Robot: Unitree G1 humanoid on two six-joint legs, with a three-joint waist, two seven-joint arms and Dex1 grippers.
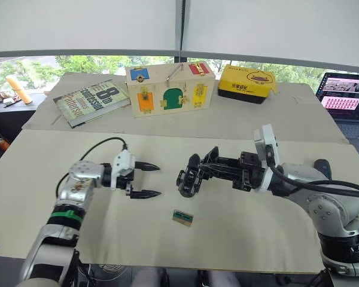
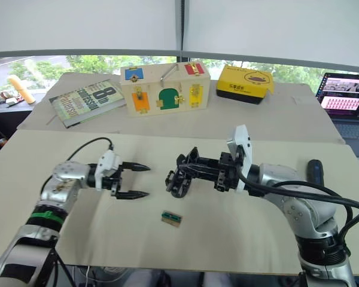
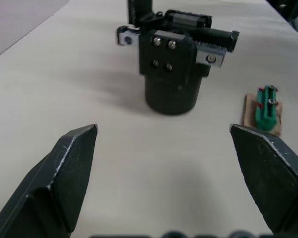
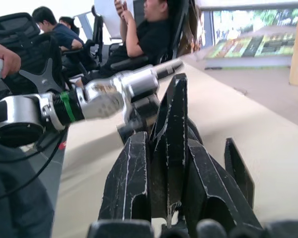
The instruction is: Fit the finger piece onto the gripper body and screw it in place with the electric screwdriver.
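**Finger held at body; left tool wide open**

The finger piece (image 4: 170, 144) is seen clamped between the fingers of the right tool (image 1: 210, 164), which is closed on it and reaches toward the body (image 1: 188, 181). In the eye views the finger tip appears to touch or sit just above the body's top, though actual seating cannot be told. The body stands on the surface (image 1: 239, 221), between the two tools. The left tool (image 1: 145, 180) is held wide open, just beside the body and apart from it, its fingers (image 3: 72, 158) aimed at the round base. A small green block (image 1: 182, 217) lies near the body. The screwdriver (image 2: 315, 171) rests on the surface behind the right arm, untouched.

The body is judged unsecured: any sideways push from the right tool could slide or tip it before the left tool closes. A misaligned finger could jam or drop on release. The green block could be knocked if the left tool sweeps low.
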